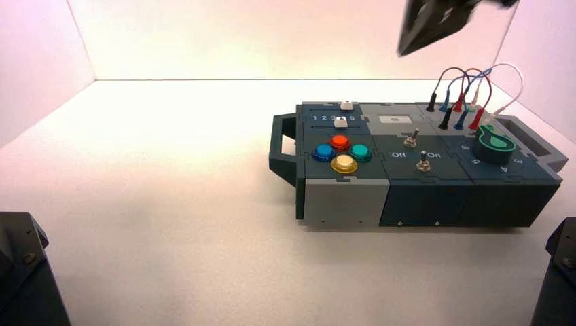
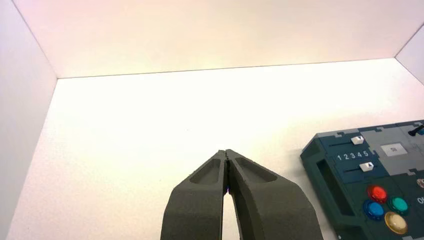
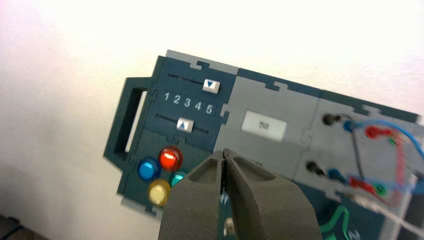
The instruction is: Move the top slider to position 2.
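The top slider (image 3: 211, 85) is a small white knob on a plain dark blue track along the box's far edge. It sits about level with the printed 5. The digit 2 (image 3: 176, 99) is second in the numeral row just under that track. The same slider (image 1: 346, 105) lies at the box's back left in the high view. My right gripper (image 3: 223, 152) is shut and empty. It hovers high over the box (image 1: 407, 44), clear of the panel. My left gripper (image 2: 226, 151) is shut over bare table, left of the box.
A second white slider (image 3: 185, 125) runs below the numerals. Red (image 1: 339, 142), blue, teal and yellow buttons sit near the box's left handle (image 1: 283, 146). Two toggle switches (image 1: 411, 140), a green dial (image 1: 494, 144) and plugged wires (image 1: 469, 95) fill the right part.
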